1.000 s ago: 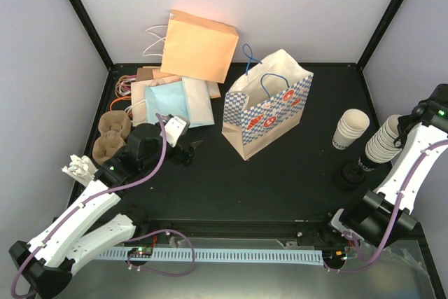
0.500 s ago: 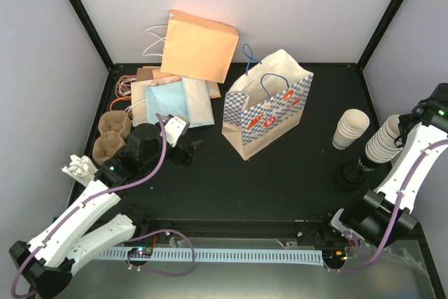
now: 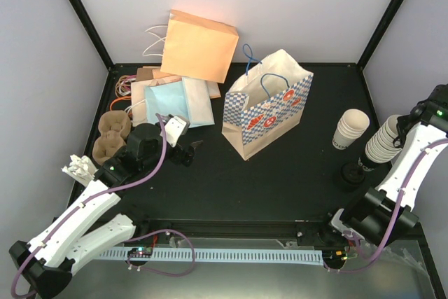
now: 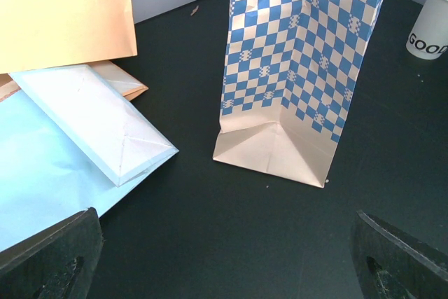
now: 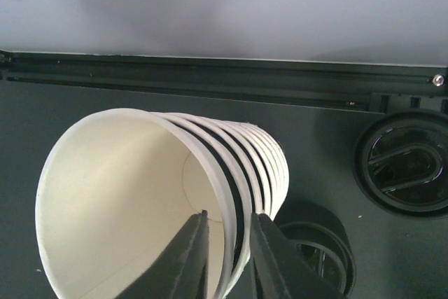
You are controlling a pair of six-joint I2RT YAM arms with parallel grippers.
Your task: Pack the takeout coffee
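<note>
Right wrist view: right end effector [image 5: 229, 218] straddles the rim of the top cup [image 5: 126, 201] of one stack [image 3: 379, 146]; a second stack [image 3: 350, 129] stands near; left end effector [image 4: 222, 216] gapes empty before one checked bag [image 3: 266, 106].

Cup [image 5: 126, 194] caps a stack [image 3: 380, 146], right of bag [image 3: 269, 106].

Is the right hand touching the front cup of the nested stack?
Not touching. The right wrist view shows the right hand straddling the front cup at its rim, one finger inside, one outside.

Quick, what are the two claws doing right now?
Left gripper: open, holding nothing.
Right gripper: partly open around the rim of the top cup of the stack.
</note>
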